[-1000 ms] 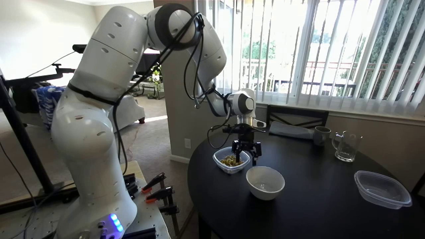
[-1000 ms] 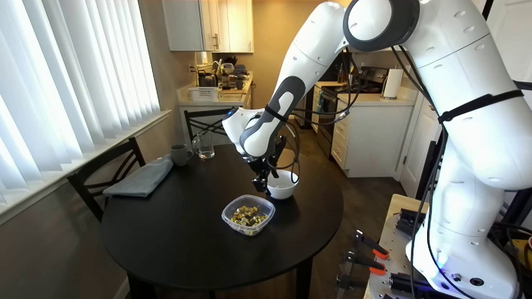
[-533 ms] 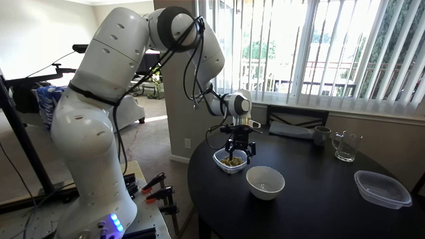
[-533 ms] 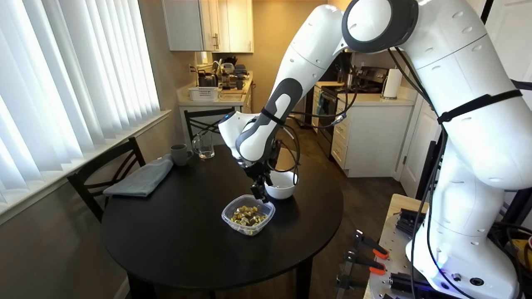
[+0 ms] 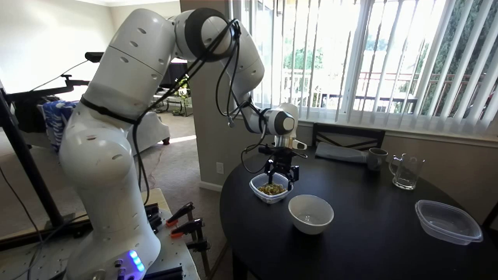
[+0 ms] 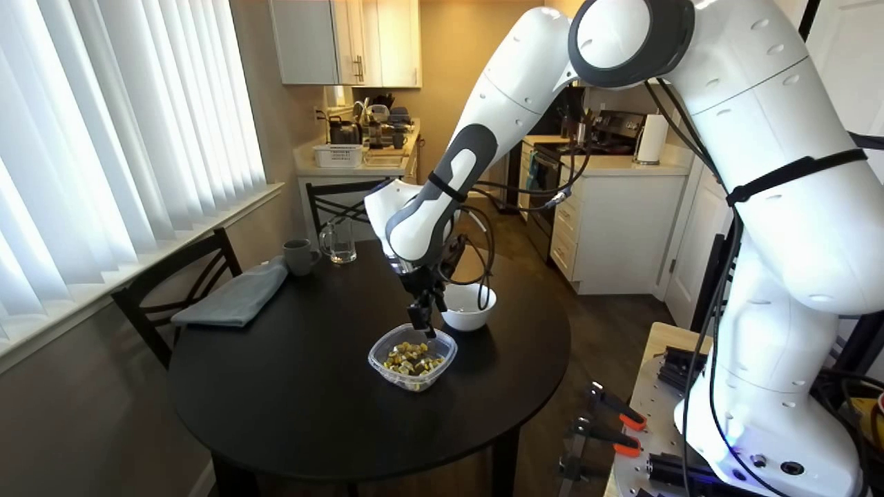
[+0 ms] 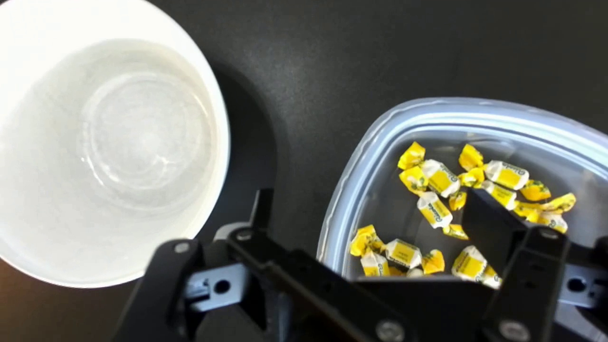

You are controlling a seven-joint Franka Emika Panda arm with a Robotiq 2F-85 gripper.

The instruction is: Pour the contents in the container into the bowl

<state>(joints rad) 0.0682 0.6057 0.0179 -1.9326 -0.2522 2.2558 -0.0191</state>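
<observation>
The gripper point(image 5: 280, 183) has its fingers spread, one above the wrapped sweets point(image 7: 441, 179) in the clear tub point(image 7: 351, 190), the other outside the tub's wall on the side of the white bowl point(image 5: 311, 214). In an exterior view the tub sits near the left edge of the table point(image 5: 369, 241), the bowl just beside it toward the near edge, and a larger tub point(image 5: 447, 222) well apart by the right edge.

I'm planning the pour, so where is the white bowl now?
In the wrist view, the white bowl sits at the left on the dark table, apart from the clear tub of candies at the right.
</observation>
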